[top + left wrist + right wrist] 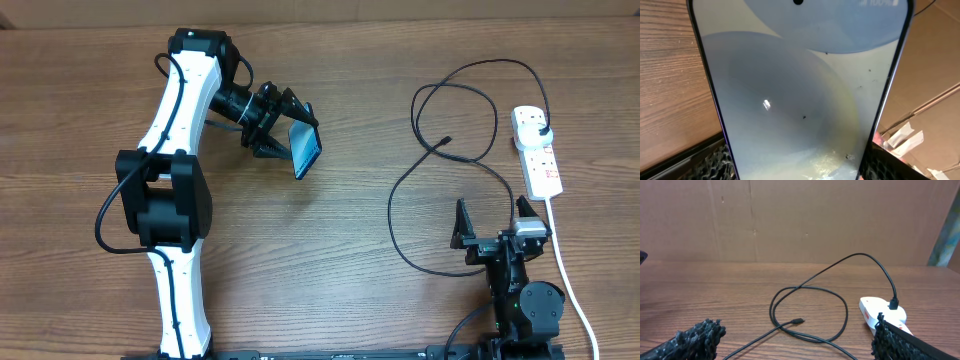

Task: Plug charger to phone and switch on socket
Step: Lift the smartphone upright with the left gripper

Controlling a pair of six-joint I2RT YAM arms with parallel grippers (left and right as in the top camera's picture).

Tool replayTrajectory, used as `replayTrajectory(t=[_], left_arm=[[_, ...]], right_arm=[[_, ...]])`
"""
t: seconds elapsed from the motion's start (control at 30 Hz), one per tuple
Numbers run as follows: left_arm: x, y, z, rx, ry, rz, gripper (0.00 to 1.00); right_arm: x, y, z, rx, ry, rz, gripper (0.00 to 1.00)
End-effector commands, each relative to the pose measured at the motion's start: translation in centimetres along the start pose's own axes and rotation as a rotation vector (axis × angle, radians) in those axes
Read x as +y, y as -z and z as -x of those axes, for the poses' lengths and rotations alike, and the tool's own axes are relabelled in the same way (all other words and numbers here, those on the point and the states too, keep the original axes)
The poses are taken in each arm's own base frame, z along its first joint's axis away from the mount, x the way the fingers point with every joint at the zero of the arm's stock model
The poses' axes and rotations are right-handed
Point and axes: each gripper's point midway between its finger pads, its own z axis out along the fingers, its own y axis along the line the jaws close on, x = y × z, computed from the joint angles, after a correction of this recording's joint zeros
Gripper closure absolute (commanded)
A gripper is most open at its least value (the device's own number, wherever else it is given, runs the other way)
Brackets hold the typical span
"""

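phone (307,151) gripped in left tool (292,133)

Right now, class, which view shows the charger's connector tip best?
The right wrist view: the connector tip lies close and unobstructed on the table. Overhead shows it only as a tiny speck; the left wrist view, filled by the phone, misses it.

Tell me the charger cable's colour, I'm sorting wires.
The cable is black, clearest in the right wrist view.
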Motion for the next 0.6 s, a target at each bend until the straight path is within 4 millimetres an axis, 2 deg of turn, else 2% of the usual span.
replayTrajectory(t=[0.0,0.17,0.23,0.3,0.33,0.37,0.4,0.5,0.57], left_arm=[[-1.7,0.4,-0.5,0.006,-0.053,-0.061,0.31],[-1.7,0.4,-0.5,0.006,-0.053,-0.062,0.31],[-1.7,0.4,-0.5,0.006,-0.053,-0.062,0.3],[-1.7,0.4,-0.5,0.006,-0.054,-0.062,0.3],[-1.7,0.4,-0.5,0.006,-0.054,-0.062,0.3],[-1.7,0.4,-0.5,0.006,-0.054,-0.062,0.3],[-1.7,0.4,-0.5,0.006,-0.054,-0.062,0.3],[-1.7,0.4,-0.5,0.006,-0.053,-0.062,0.3],[-1.7,0.4,-0.5,0.006,-0.053,-0.062,0.3]], right_arm=[[0.1,0.0,-0.2,-0.005,0.005,0.006,0.0],[0.6,0.0,-0.1,-0.007,-0.023,0.034,0.0],[1.4,0.0,0.0,-0.007,-0.142,0.081,0.0],[2.5,0.2,0.2,0.007,-0.353,0.145,0.0],[3.6,0.4,0.3,0.034,-0.559,0.211,0.0],[4.2,0.5,0.4,0.055,-0.66,0.247,0.0],[5.7,1.0,0.6,0.108,-0.832,0.331,0.0],[8.3,2.1,0.6,0.231,-1.035,0.477,0.0],[9.0,2.5,0.7,0.261,-1.066,0.513,0.0]])
